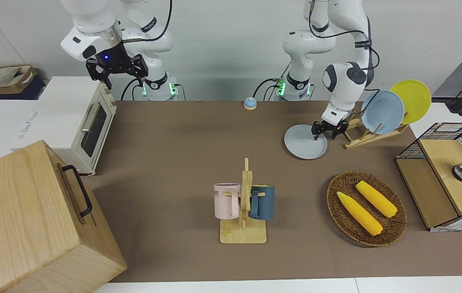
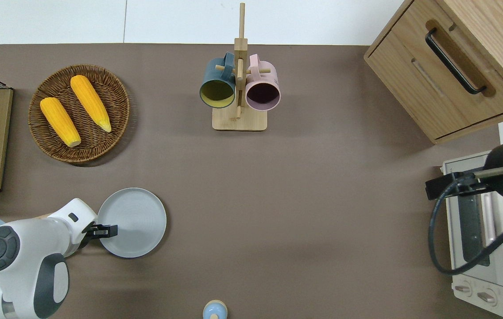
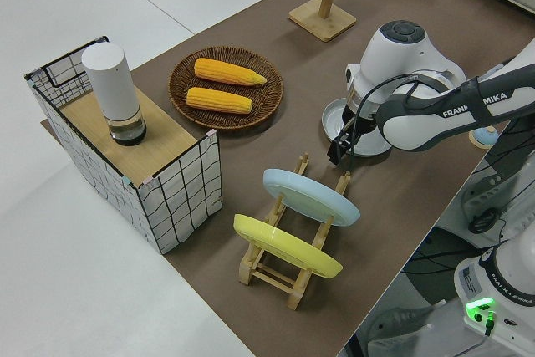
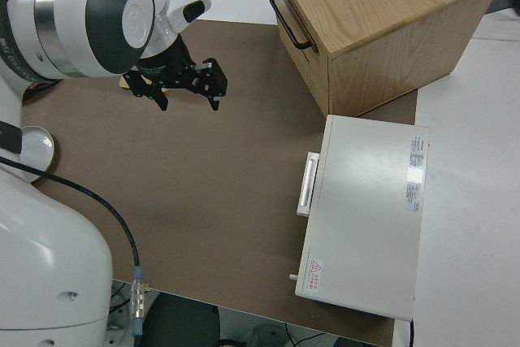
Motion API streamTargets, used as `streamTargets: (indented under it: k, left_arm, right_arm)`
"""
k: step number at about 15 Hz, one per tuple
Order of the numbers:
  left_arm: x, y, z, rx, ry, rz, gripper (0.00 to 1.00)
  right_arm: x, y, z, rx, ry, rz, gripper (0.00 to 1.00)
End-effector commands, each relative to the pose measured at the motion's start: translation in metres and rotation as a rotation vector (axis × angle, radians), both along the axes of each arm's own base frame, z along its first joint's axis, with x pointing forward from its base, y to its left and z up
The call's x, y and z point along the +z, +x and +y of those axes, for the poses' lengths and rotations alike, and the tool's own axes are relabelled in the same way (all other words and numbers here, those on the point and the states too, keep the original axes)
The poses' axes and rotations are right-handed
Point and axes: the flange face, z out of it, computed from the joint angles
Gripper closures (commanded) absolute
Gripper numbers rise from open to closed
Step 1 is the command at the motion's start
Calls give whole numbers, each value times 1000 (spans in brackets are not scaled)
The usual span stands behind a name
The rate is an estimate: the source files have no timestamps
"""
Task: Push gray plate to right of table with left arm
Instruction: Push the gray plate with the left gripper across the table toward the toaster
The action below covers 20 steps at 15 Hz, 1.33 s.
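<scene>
The gray plate (image 1: 302, 144) (image 2: 136, 219) lies flat on the brown table (image 1: 174, 162) toward the left arm's end, and is partly hidden by the arm in the left side view (image 3: 331, 114). My left gripper (image 1: 325, 136) (image 2: 103, 230) (image 3: 341, 152) is open and empty, low at the plate's edge on the left arm's side. One fingertip (image 2: 114, 230) is over the plate just inside its rim, and the other is outside the rim. My right arm is parked, its gripper (image 1: 117, 69) (image 4: 183, 87) open and empty.
A wooden rack with a sky-blue plate (image 1: 382, 112) and a yellow plate (image 1: 412, 101) stands beside the gray plate. Farther from the robots are a wicker basket of corn (image 1: 367, 208) and a mug tree (image 1: 244, 203). A bell (image 1: 249, 103), toaster oven (image 1: 72, 122) and wooden cabinet (image 1: 31, 219) are also there.
</scene>
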Motion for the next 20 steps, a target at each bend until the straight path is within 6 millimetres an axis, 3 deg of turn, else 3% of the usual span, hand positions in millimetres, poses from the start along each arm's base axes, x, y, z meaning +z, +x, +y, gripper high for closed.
streamTargets:
  k: [1,2,10,20]
  left_arm:
    - [-3,-3,0,20,-5,-14,905]
    - [-3,-3,0,20,-4,-17,999]
    - [-10,-3,-6,34,-6,0,1000]
    - [-19,-1,-57,45,-9,9,1000]
  right_arm:
    - [4,-3,-2,-17,1,4,17]
    - [4,-3,-1,-15,1,4,17]
    - [4,-3,-1,-15,1,4,17]
    - [4,-3,-1,-15,1,4,17]
